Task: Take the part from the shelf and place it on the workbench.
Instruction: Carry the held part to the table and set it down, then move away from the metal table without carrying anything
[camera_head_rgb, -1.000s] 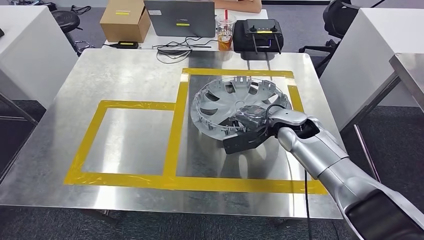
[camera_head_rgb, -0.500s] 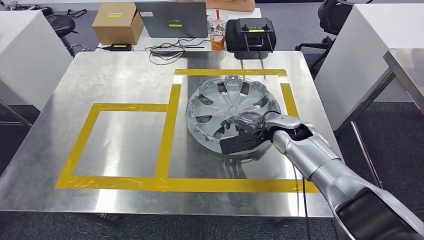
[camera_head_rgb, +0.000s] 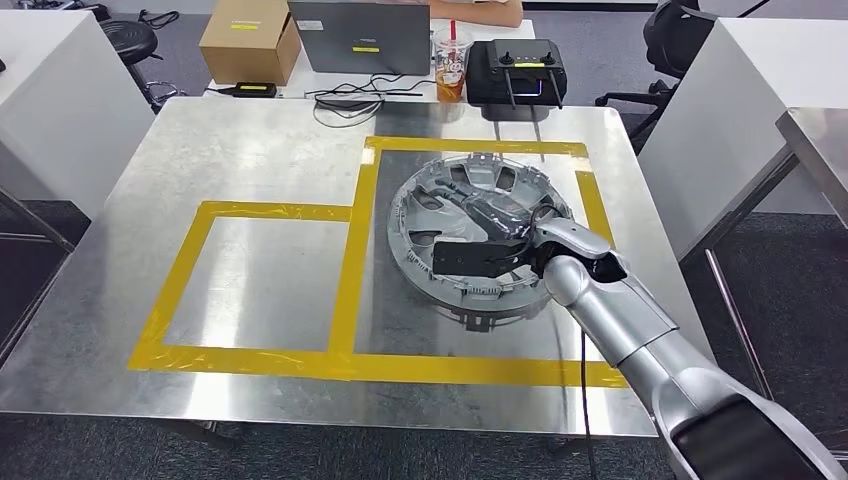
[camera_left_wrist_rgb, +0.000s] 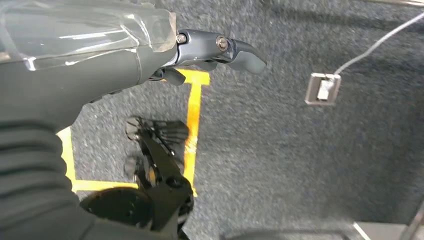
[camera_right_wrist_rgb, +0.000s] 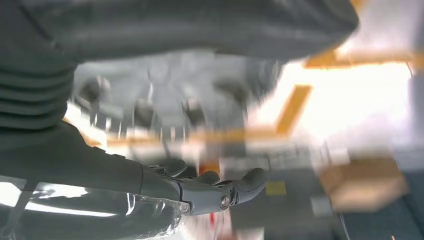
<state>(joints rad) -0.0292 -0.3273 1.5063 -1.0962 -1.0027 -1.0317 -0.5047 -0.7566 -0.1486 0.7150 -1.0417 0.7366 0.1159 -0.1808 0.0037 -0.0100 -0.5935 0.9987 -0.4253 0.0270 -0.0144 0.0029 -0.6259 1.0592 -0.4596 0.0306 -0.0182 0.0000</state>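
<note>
No text, brand, number or sign is legible anywhere. The brown cardboard box (camera_head_rgb: 250, 40) at the far edge carries a yellow label, and so do the grey laptop lid (camera_head_rgb: 362, 36) and the black handheld controller (camera_head_rgb: 515, 68), but the print on each is too small to make out. The clear plastic drink cup (camera_head_rgb: 451, 66) bears a printed pattern that stays unreadable.
</note>
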